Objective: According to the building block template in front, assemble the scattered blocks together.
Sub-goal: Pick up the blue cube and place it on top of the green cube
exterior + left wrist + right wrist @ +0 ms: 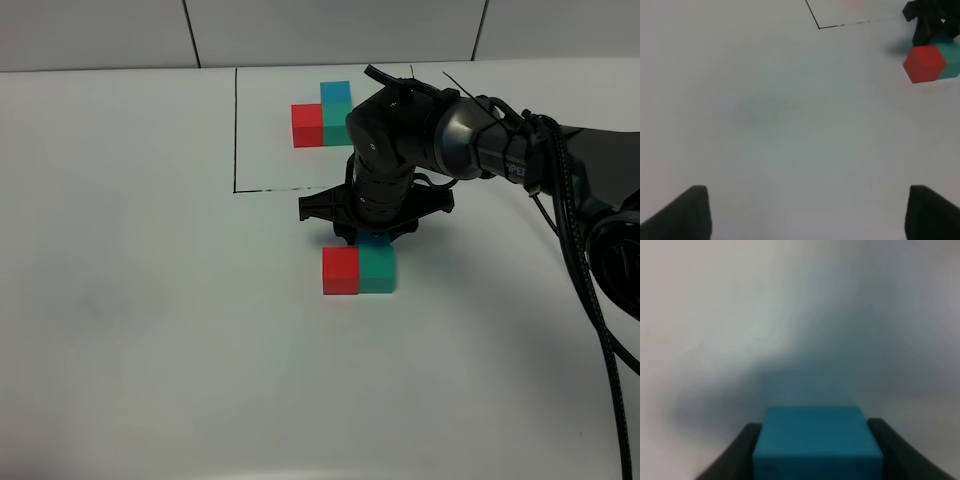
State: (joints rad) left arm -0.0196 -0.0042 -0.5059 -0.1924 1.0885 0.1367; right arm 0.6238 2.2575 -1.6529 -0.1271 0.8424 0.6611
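The template sits at the back inside a thin black drawn frame [235, 130]: a red cube [307, 125], a teal-green cube [337, 127] and a blue cube [335, 92] in an L. In front of it, the loose red cube [340, 271] and the loose teal-green cube [378, 268] stand side by side, touching. My right gripper [372, 228] is shut on the loose light blue cube [817, 440] and holds it directly behind the teal-green cube, low over the table. My left gripper [807, 215] is open and empty, away to the left of the cubes.
The white table [150, 300] stretches all around. The right arm [470, 135] with its black cables [590, 290] reaches in from the right. The frame's corner [819, 27] and the red cube [924, 63] show in the left wrist view.
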